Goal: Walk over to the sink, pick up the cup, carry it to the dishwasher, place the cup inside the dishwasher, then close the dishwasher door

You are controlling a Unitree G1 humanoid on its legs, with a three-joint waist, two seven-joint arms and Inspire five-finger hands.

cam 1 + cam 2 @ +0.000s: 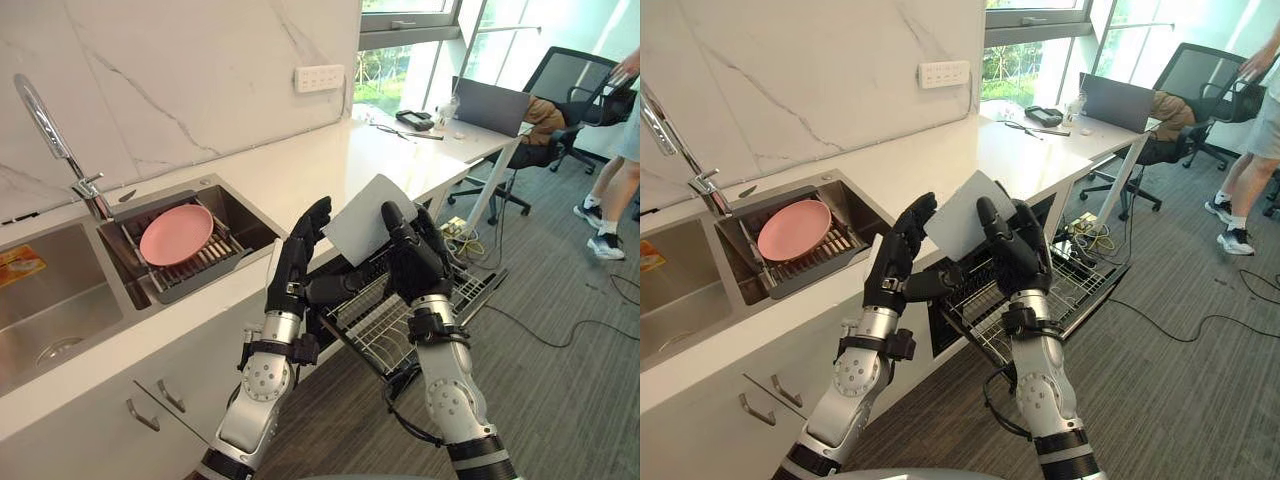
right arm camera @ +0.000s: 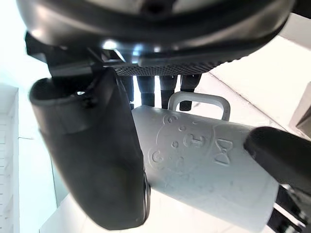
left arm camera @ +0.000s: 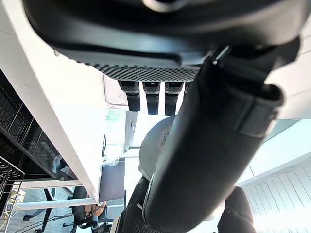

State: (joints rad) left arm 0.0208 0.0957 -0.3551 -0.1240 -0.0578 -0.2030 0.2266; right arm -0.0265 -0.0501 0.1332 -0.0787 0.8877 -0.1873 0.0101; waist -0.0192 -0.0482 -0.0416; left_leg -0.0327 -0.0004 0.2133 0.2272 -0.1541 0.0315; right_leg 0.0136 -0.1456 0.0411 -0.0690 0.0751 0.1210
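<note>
Two hands are raised side by side in front of the open dishwasher. The cup [image 1: 365,220], pale grey with a handle, is gripped by the right hand [image 1: 415,265], with the thumb on one side and the fingers curled over the other. The left hand [image 1: 300,265] is held just beside it with fingers straight and upright, its thumb stretched across toward the cup. Below the hands, a wire dishwasher rack [image 1: 385,330] is pulled out over the lowered door. The white counter [image 1: 330,170] is seen just behind, and to the left a sink [image 1: 250,225] is set into it. A pink plate [image 1: 176,234] is laid on a drainer [image 1: 200,270] in the sink, with a tap [image 1: 50,135] behind. Farther back, a wall socket [image 1: 319,77], a laptop [image 1: 490,105] on the counter end, an office chair [image 1: 570,80] and a person's legs [image 1: 620,180] are seen.
</note>
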